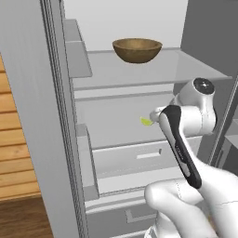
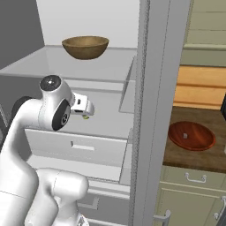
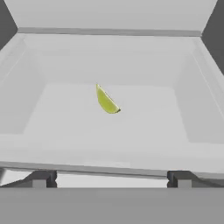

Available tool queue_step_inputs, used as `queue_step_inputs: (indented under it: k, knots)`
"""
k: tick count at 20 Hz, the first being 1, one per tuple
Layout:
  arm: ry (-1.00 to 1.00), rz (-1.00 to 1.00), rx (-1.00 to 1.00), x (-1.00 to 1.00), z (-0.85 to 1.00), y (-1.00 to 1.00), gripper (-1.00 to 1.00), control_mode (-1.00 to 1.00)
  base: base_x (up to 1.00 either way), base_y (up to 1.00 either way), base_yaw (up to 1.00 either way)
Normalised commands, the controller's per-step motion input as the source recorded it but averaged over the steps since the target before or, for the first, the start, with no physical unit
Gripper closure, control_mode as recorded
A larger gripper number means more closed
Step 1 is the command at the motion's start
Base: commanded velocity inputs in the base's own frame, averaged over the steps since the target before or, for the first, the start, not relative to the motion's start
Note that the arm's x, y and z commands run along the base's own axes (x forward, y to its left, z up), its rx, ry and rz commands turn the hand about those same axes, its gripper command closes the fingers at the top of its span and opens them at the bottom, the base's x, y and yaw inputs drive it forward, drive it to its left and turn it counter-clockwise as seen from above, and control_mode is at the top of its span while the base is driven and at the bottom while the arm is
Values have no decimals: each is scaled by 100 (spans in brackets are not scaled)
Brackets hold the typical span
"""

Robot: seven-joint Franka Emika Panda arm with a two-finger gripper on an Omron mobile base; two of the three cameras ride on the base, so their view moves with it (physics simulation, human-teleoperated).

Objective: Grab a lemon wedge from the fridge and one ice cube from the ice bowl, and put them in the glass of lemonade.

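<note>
Inside the fridge (image 1: 56, 116), lemon wedge (image 3: 106, 100) lies on the middle shelf; gripper (image 3: 111, 177) jaws wide, apparently just short of it.

No legible text, label, brand, number or sign appeared on any surface except the robot arm, which bore a small logo: the fridge (image 1: 56, 139) interior and the wooden bowls bore no markings.
</note>
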Motion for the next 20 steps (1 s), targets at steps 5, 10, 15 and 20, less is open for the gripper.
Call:
queue_step_inputs:
  k: [5,10,15,20]
  knots:
    - [10,5,0,68,-43,1,-100,-100,0,0,0]
    - [2,4,0,78,-32,3,-100,-100,0,0,0]
    - [5,1,-2,69,-46,17,-100,-100,0,0,0]
    - [6,0,-3,72,-57,15,-100,-100,0,0,0]
